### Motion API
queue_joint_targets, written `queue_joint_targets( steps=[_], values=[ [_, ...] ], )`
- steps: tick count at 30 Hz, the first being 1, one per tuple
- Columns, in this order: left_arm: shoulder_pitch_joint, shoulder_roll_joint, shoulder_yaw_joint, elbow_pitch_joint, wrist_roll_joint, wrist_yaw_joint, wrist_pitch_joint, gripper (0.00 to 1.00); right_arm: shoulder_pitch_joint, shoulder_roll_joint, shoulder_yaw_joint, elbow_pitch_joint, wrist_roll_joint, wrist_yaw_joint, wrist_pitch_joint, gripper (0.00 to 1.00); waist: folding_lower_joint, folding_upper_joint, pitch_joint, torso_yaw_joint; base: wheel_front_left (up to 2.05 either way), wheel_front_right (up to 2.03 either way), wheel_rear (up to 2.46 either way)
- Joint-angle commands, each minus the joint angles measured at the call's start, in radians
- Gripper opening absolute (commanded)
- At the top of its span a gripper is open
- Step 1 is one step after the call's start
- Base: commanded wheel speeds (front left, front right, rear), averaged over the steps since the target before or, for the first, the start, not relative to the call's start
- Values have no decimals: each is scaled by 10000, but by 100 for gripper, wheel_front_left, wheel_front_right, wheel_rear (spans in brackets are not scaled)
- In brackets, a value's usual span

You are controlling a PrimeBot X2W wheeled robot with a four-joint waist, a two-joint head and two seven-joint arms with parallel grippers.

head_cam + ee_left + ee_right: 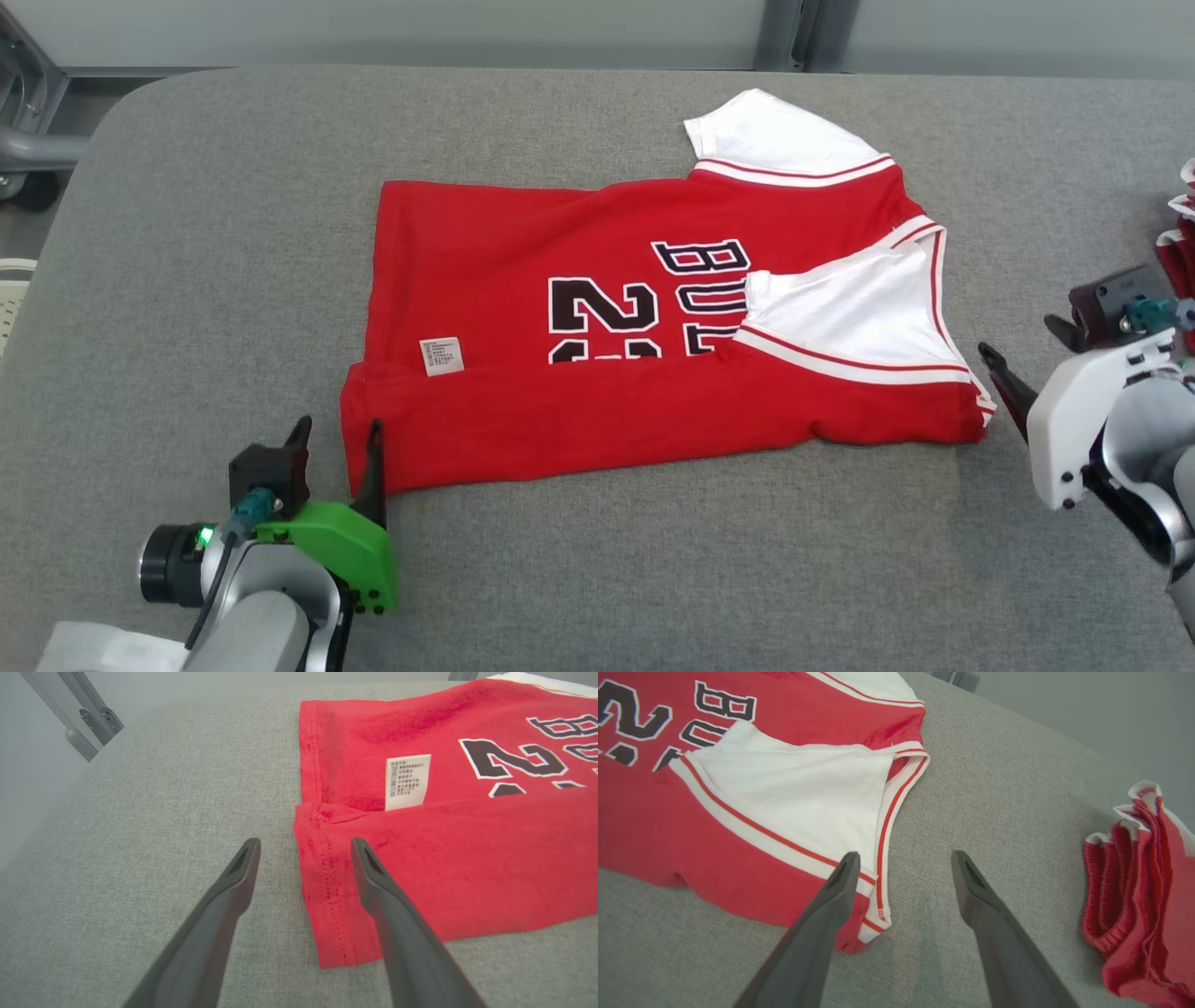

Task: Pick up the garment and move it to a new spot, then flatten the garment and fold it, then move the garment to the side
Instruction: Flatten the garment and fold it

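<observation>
The garment [597, 411] is a red jersey with white sleeves and black lettering, lying flat on the grey table [187, 233] with its near strip folded up over the body. A white label [406, 781] pokes out from under that fold. My left gripper [338, 446] is open at the garment's near left corner. In the left wrist view [304, 844] one finger lies over the red hem [327, 896] and the other over bare table. My right gripper [1018, 338] is open just off the near right corner, and the striped white trim [878, 877] sits beside its left finger.
A second pile of red and white cloth [1143, 896] lies bunched at the table's right edge [1184, 233], close behind my right gripper. A metal frame [28, 121] stands beyond the table's far left corner. Bare grey surface runs along the near side.
</observation>
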Motion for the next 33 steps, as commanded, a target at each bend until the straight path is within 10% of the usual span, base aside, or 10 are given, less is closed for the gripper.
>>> queue_joint_targets(
  steps=[1, 29, 30, 31, 33],
  values=[
    [250, 19, -34, -61, -1, 90, 92, 100, 404, 168, -215, -103, -111, -16, 108, 100, 0, 0, -30, -6, 0, 0, 0],
    [-359, -415, -842, 999, -65, -164, 1291, 100, 1369, 1627, -1307, 371, -571, -16, 535, 100, 0, 0, 677, 76, 0, 0, 0],
    [-374, -432, -840, 1032, -100, -186, 1309, 91, 1342, 1664, -1290, 423, -547, -16, 555, 100, 0, 0, 690, 64, 0, 0, 0],
    [-387, -443, -837, 1072, -133, -216, 1338, 47, 1308, 1709, -1283, 481, -538, -16, 573, 100, 0, 0, 699, 52, 0, 0, 0],
    [-414, -458, -869, 1123, -165, -275, 1333, 0, 1291, 1802, -1183, 597, -447, -14, 633, 100, 0, 0, 702, 45, 0, 0, 0]
  ],
)
